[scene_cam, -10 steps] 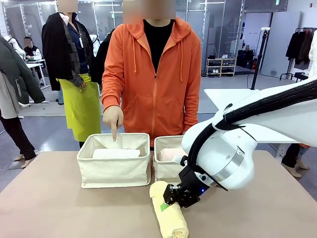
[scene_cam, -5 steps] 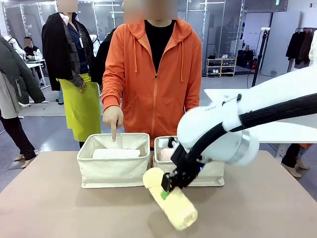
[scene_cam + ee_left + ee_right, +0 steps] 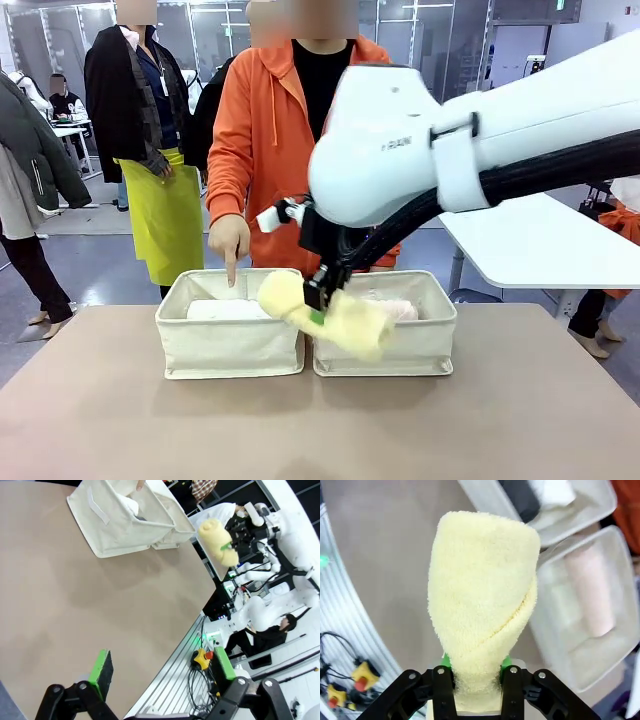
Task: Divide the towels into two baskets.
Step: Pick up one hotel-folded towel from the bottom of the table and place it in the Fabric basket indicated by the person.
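My right gripper (image 3: 318, 300) is shut on the pale yellow towel (image 3: 330, 315), holding the roll tilted in the air over the front rims where the two baskets meet. In the right wrist view the yellow towel (image 3: 480, 600) stands up between the fingers of my right gripper (image 3: 476, 680). The left basket (image 3: 230, 350) holds a white towel (image 3: 228, 310) and a dark grey towel (image 3: 520, 495). A pink towel (image 3: 592, 590) lies in the right basket (image 3: 400, 350). My left gripper (image 3: 162, 672) is open over bare table, far from the baskets (image 3: 120, 525).
A person in an orange hoodie stands behind the baskets, one hand (image 3: 229, 240) pointing a finger down into the left basket. The brown table (image 3: 150, 430) has free room in front of the baskets. Its edge, a rack and cables show in the left wrist view.
My right gripper has lifted the yellow towel off the table in front of the baskets and carried it up and back, over their front rims. The person's pointing hand has stayed still.
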`<state>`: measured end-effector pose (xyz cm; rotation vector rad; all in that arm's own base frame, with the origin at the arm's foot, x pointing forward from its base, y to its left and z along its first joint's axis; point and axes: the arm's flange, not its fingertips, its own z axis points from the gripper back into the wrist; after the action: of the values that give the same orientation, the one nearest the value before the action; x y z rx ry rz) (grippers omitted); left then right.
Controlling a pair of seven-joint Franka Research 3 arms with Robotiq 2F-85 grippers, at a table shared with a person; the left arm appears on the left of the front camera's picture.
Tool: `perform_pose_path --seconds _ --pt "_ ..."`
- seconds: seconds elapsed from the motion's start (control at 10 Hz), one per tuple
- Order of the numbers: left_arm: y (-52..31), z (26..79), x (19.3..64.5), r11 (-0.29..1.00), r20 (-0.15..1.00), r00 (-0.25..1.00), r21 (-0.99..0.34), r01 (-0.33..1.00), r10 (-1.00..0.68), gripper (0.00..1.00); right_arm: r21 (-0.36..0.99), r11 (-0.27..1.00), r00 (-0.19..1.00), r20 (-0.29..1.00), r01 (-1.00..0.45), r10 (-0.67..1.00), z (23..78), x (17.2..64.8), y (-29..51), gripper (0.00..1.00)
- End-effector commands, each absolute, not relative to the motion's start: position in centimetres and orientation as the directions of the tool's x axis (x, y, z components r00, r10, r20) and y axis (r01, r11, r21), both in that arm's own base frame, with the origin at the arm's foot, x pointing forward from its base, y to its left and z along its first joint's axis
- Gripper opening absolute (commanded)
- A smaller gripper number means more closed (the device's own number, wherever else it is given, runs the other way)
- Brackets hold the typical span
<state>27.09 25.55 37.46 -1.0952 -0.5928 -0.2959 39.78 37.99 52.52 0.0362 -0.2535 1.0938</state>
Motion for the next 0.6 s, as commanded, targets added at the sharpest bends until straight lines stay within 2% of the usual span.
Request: perform_pose_path --seconds 0.0,0.3,0.5 --pt "25.6 37.8 26.6 0.439 0.582 0.812 -0.744 0.503 0.056 1.00 -0.258 0.319 0.271 0.205 -0.912 0.941 53.4 42.5 42.7 0.37" --pt "25.6 37.8 26.6 0.439 0.582 0.812 -0.744 0.503 0.056 1.00 -0.392 0.080 -0.005 0.212 -0.916 0.977 53.1 44.9 48.5 0.37" --pt "25.6 37.8 26.6 0.439 0.582 0.812 -0.744 0.503 0.056 1.00 -0.412 0.027 -0.066 0.211 -0.911 0.975 51.6 46.6 50.7 0.37"
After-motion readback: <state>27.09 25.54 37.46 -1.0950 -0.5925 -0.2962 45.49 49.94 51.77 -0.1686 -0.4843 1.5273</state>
